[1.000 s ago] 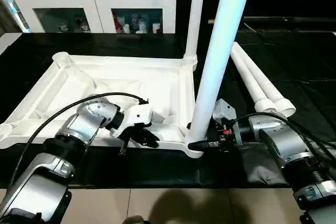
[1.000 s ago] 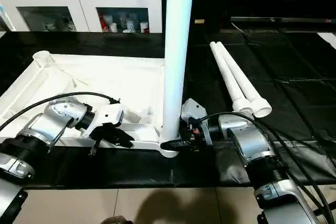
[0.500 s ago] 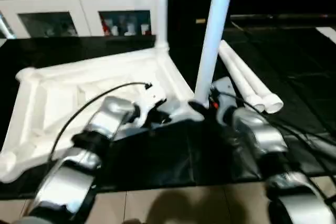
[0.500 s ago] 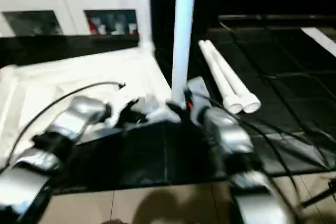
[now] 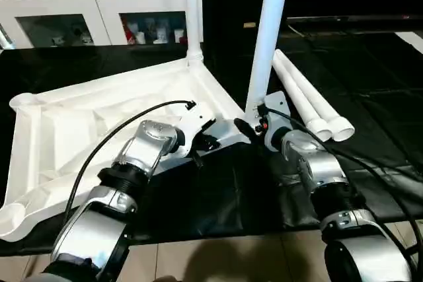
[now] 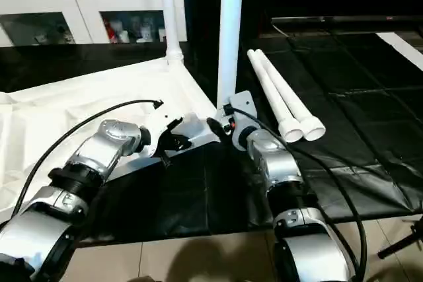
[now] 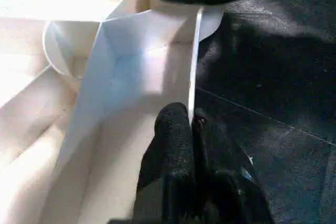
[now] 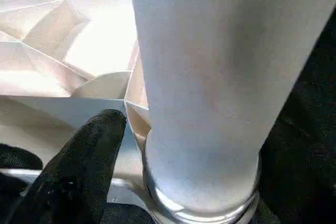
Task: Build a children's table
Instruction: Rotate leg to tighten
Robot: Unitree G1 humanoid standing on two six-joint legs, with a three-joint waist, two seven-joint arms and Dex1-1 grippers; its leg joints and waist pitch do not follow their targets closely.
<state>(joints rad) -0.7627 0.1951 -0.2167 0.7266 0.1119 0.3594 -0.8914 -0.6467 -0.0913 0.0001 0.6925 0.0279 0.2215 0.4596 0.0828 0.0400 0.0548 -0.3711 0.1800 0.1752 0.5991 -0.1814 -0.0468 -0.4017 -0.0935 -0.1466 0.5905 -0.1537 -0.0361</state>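
The white table top (image 5: 99, 123) lies upside down on the black mat (image 5: 218, 196), ribbed underside facing up, skewed so one corner points toward the robot between its two arms. An empty round corner socket (image 5: 23, 100) sits at the far left, well apart from both grippers.

The left gripper (image 5: 198, 146) rests on the near rim of the table top, left of the near corner. In the left wrist view its black fingers (image 7: 173, 145) are pressed together on the thin upright rim wall (image 7: 195, 66), which runs away from the fingertips toward the corner socket ahead.

A fitted leg (image 5: 192, 11) stands upright in the far corner socket, beyond the left gripper and in front of the white glass-door cabinet (image 5: 92, 18).

A second fitted leg (image 5: 268, 37) stands upright in the near corner socket, directly ahead of the right gripper (image 5: 248, 129). In the right wrist view one black finger (image 8: 84, 161) lies against the socket's side wall just beside the base of the leg; the other finger cannot be made out, and whether the jaws are spread or closing on anything cannot be told.

Two loose legs (image 5: 307, 100) lie side by side on the mat to the right of the right gripper, touching each other, wide ends nearest the robot.
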